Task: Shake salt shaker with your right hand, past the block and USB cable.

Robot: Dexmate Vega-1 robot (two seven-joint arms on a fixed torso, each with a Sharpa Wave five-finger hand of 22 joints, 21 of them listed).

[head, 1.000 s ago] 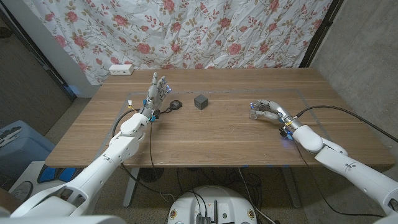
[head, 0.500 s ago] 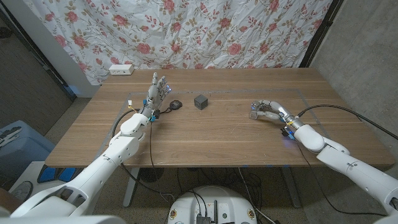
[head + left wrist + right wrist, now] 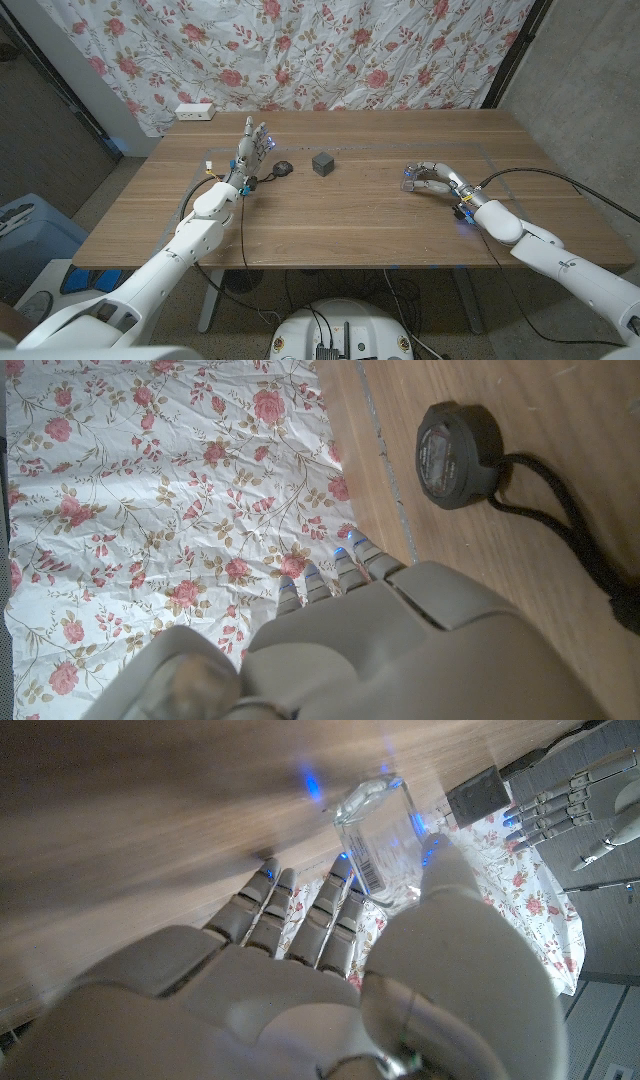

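Right hand [image 3: 428, 178] gripping salt shaker [image 3: 385, 838], apparently just above table [image 3: 350, 215]

We see our right hand [image 3: 432, 178] sit a tiny bit farther to the right on the brown wooden table [image 3: 350, 225] than a second ago, and the small clear glass salt shaker [image 3: 410, 181] it holds goes along.

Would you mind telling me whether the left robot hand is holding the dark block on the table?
No, the left robot hand stands with fingers apart and holds nothing, while the block sits apart from it on the table.
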